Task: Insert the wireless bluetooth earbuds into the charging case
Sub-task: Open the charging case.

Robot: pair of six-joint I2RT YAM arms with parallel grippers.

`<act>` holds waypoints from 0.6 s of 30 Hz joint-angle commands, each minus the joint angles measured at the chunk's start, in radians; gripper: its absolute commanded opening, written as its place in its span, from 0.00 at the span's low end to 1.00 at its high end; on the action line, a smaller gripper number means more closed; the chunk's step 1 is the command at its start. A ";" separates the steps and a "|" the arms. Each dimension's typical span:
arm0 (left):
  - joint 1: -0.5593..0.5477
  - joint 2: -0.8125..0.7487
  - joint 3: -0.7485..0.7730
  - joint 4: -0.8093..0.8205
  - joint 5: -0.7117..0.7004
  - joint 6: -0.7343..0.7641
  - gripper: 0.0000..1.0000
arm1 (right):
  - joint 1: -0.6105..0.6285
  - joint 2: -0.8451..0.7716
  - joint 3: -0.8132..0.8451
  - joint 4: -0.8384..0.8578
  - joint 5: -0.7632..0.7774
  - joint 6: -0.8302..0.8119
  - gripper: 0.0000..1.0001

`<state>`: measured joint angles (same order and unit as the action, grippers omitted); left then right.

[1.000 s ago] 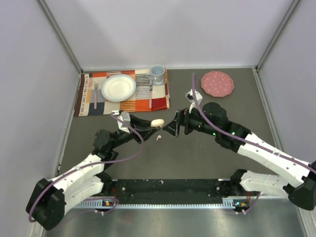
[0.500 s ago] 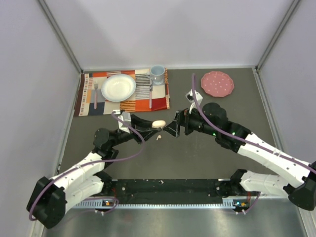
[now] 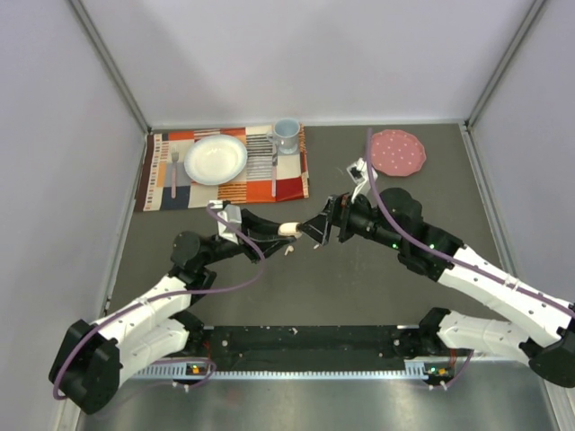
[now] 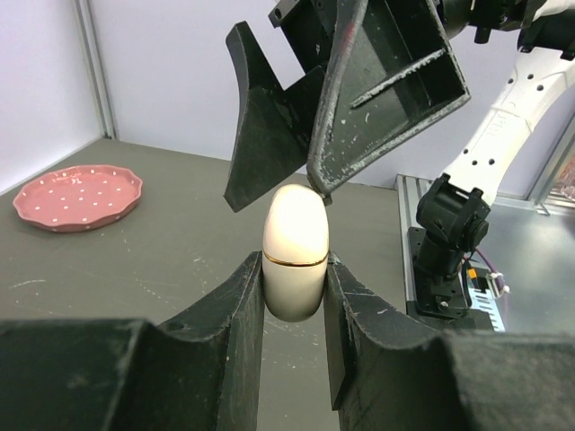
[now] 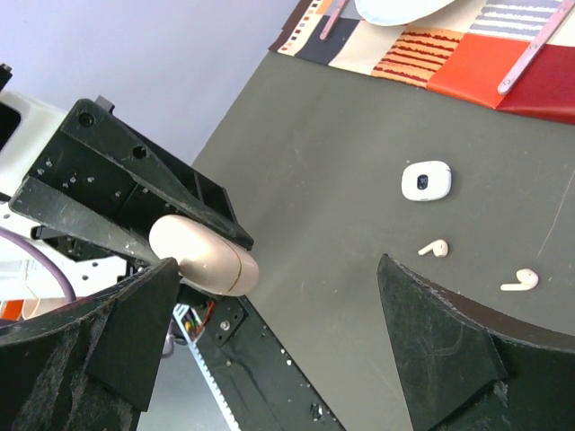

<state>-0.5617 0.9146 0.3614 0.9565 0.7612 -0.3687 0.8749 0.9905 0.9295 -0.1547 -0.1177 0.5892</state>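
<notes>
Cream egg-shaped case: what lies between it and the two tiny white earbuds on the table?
The tip of the right gripper's right-hand finger: the right wrist view shows it over the dark grey tabletop between the cream case and the white earbuds.

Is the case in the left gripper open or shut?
Shut: the case in the left gripper shows only a thin seam, lid flush.
</notes>
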 commanded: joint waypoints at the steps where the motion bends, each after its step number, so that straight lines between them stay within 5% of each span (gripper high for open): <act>1: -0.007 -0.008 0.034 0.024 0.032 0.010 0.00 | 0.004 -0.007 0.000 0.047 0.050 0.021 0.91; 18: -0.007 -0.029 0.027 -0.005 -0.074 0.019 0.00 | 0.004 -0.023 -0.027 0.093 -0.086 -0.037 0.91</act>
<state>-0.5655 0.9119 0.3614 0.9180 0.7097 -0.3637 0.8749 0.9749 0.8970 -0.0875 -0.1967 0.5694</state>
